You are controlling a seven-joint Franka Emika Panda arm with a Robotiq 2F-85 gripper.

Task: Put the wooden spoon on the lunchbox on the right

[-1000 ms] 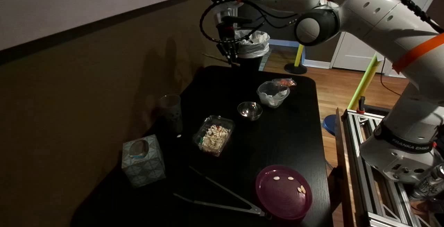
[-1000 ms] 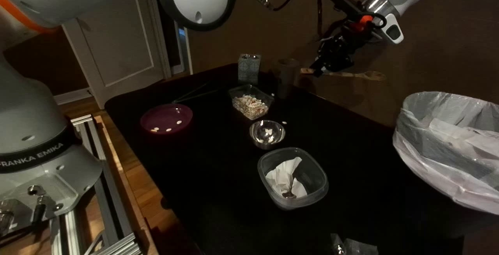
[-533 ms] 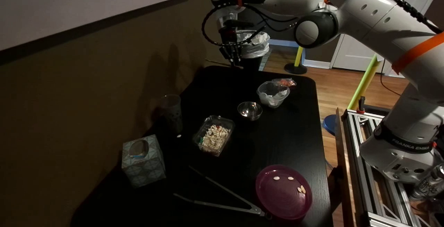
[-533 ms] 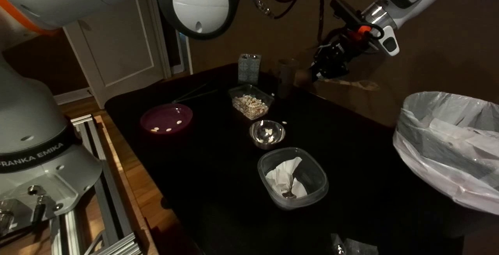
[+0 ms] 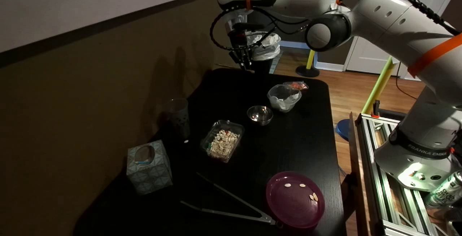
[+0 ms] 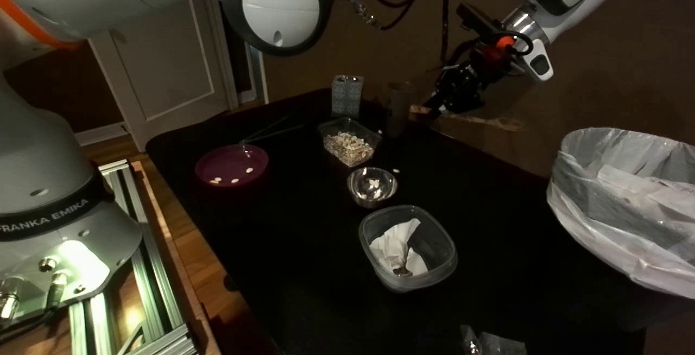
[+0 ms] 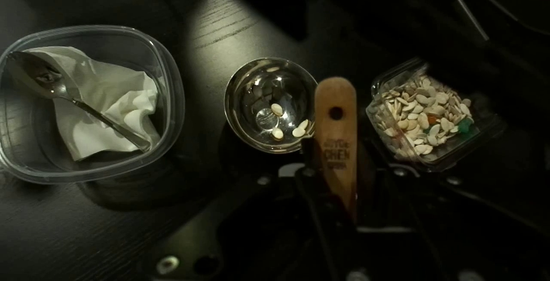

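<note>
The wooden spoon is held in the air, its handle clamped in my shut gripper above the far end of the table. In the wrist view the printed handle end sticks out past the jaws, while the spoon's bowl is hidden there. Lower down stands the lunchbox on the right, a clear tub holding a crumpled white napkin and a metal spoon. That lunchbox appears at the left of the wrist view. My gripper is apart from it, higher and nearer the wall.
Beside the lunchbox sits a small metal bowl with several seeds. A clear seed container, a cup, a tissue box, tongs and a purple plate share the table. A lined bin stands by the table end.
My gripper and the wooden spoon have come down a little and shifted slightly towards the table. The grip is unchanged. Greenish light now falls on the robot's base.
</note>
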